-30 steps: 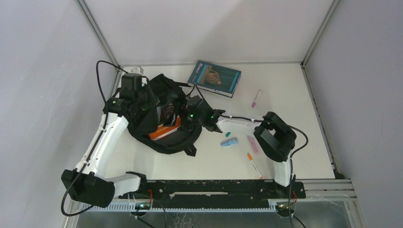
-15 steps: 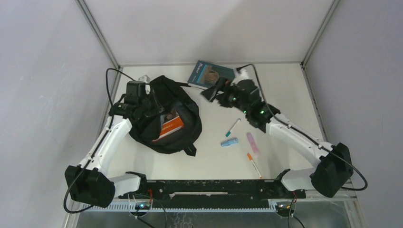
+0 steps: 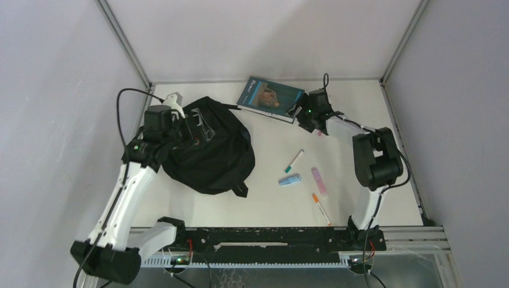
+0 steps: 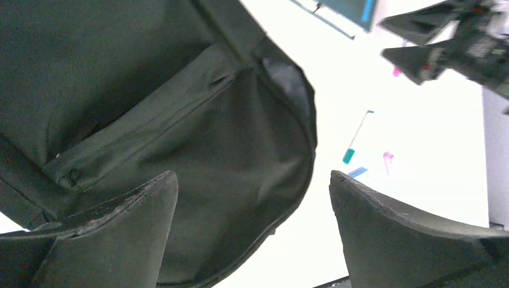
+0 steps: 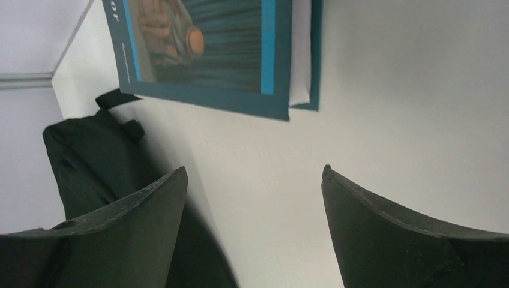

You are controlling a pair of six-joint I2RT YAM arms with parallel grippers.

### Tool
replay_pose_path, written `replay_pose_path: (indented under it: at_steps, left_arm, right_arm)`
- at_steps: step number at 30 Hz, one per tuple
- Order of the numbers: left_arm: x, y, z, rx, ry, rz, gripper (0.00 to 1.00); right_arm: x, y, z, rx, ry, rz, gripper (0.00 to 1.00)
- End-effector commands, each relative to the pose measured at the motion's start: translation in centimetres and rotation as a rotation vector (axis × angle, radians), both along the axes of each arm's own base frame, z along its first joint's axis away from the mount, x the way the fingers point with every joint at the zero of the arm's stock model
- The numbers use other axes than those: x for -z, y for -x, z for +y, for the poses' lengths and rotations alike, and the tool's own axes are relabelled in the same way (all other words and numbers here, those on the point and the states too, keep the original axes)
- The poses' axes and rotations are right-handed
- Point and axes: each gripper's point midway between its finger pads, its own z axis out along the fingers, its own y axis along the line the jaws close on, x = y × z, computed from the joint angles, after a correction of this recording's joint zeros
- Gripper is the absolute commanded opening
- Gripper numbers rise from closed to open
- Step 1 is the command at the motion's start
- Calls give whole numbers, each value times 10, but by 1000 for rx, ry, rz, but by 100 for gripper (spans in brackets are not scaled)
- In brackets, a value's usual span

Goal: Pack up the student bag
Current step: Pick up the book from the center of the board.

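Observation:
The student bag [image 3: 210, 153] is a black soft backpack lying at the left of the table, its flap down over the opening. My left gripper [image 3: 197, 127] hovers over the bag's upper part with its jaws wide open and nothing between them. In the left wrist view the bag's fabric and zip [image 4: 180, 120] fill the space under the left gripper [image 4: 253, 175]. My right gripper [image 3: 296, 114] is open at the back of the table, just right of a teal book [image 3: 270, 98]. The right wrist view shows the book [image 5: 228, 54] ahead of the empty right gripper [image 5: 254, 171].
A teal-capped pen [image 3: 294, 161], a small blue item [image 3: 290, 179], a pink item [image 3: 318, 180] and an orange pen [image 3: 321, 207] lie on the white table right of the bag. Grey walls close in the table at the back and both sides.
My left gripper has opened and let go of the bag, whose flap fell shut over the orange book inside. My right arm swung from the bag to the teal book at the back.

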Motion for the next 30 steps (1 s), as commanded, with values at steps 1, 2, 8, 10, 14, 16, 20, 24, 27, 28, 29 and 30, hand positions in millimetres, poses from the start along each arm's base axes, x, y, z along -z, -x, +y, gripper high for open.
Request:
replay_pose_path:
  at_steps: [1, 2, 8, 10, 14, 16, 20, 24, 27, 28, 29, 30]
  left_arm:
    - [-61, 9, -13, 53, 32, -198, 100]
    - [-61, 13, -19, 69, 38, -202, 100]
    - [-49, 18, -40, 96, 85, -175, 100]
    - [-46, 18, -43, 104, 80, -166, 100]
    - [-38, 16, -45, 105, 71, -147, 99]
    - [-32, 15, -46, 106, 68, -131, 99]
    - [-21, 13, -50, 114, 69, -104, 99]
    - [-17, 9, -57, 122, 77, -91, 98]
    - [-15, 6, -61, 129, 75, -83, 98]
    - [-14, 5, -62, 132, 73, -79, 98]
    - [-13, 4, -64, 135, 74, -77, 98]
    - [-12, 3, -66, 141, 75, -76, 98]
  right_arm:
    - [-14, -33, 6, 45, -46, -37, 89]
    - [-10, -39, 4, 57, -45, -34, 88]
    - [14, -74, 5, 55, 7, 21, 85]
    - [23, -82, 9, 45, 9, 37, 84]
    - [33, -90, 8, 53, 17, 39, 78]
    - [35, -91, 5, 58, 13, 32, 66]
    - [39, -92, 1, 62, -25, 23, 30]
    - [42, -88, -2, 55, -68, 25, 0]
    - [35, -77, -6, 51, -79, 5, 0]
    - [26, -76, -7, 50, -85, -27, 0]
    - [21, -71, -9, 45, -89, -38, 0]
    - [16, -66, -10, 37, -87, -49, 0]
